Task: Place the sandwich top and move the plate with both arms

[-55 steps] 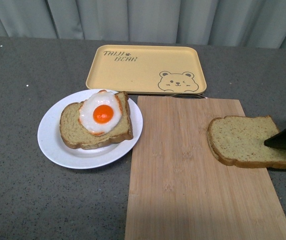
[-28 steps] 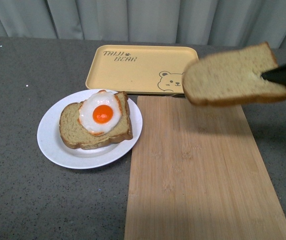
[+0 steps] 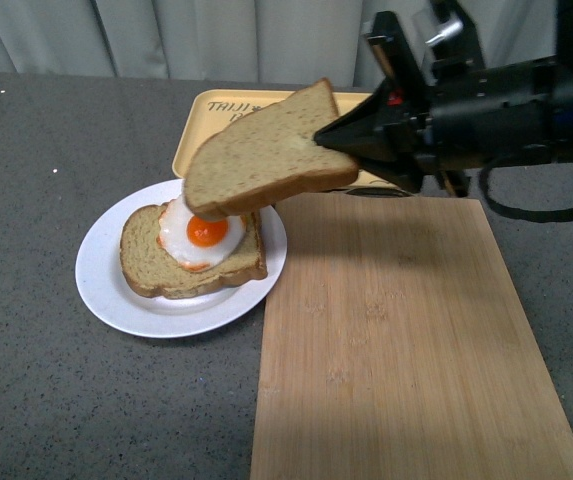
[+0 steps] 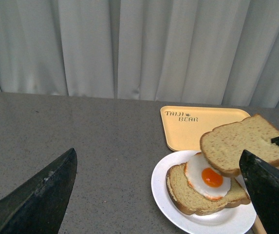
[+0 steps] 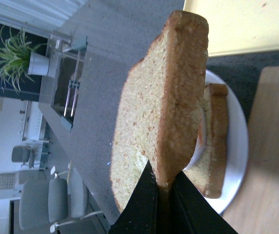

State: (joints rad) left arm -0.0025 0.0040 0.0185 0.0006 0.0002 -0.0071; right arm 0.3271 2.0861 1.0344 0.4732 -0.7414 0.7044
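Board nearest us now lies bare; our right gripper has carried the sandwich top, pinched by its edge, over the egg slice on the plate. Lowering seems next. Our left gripper waits wide, empty.

Two slices of bread are in view, the sandwich top and the egg-bearing slice, along with one fried egg. There is one white plate, one yellow tray and one wooden board. Two grippers show, the left gripper and the right gripper.
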